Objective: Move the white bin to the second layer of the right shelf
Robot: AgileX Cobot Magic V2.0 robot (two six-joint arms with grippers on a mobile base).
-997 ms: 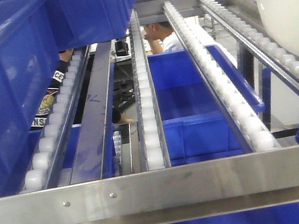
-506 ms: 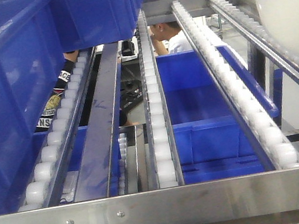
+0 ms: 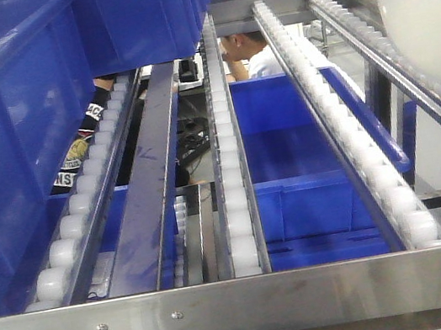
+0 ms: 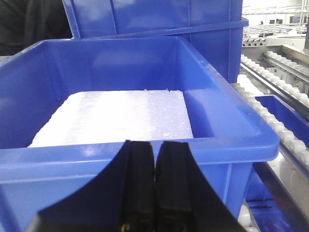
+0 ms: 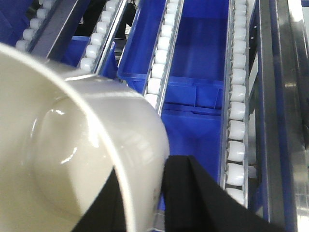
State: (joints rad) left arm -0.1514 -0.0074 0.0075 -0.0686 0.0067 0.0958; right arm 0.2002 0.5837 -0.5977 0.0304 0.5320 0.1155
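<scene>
The white bin [image 3: 425,5] hangs in the air at the upper right of the front view, above the rightmost roller rail. In the right wrist view my right gripper [image 5: 140,193] is shut on the white bin [image 5: 63,145]: one black finger is inside the mouth, the other outside the wall. The shelf layer of white rollers [image 3: 232,180] between steel rails runs away behind its riveted steel front bar [image 3: 244,297]; its rollers [image 5: 236,106] pass under the bin. My left gripper [image 4: 155,183] is shut and empty in front of a blue crate [image 4: 145,150].
Blue crates [image 3: 17,124] sit on the roller layer at the left, the nearest holding a white foam slab [image 4: 120,116]. More blue crates [image 3: 298,168] lie on the level below. A person [image 3: 246,45] sits behind the rack.
Over the last two seconds the view shifted slightly and the white bin moved a little left into the front view; since a second ago almost nothing has moved.
</scene>
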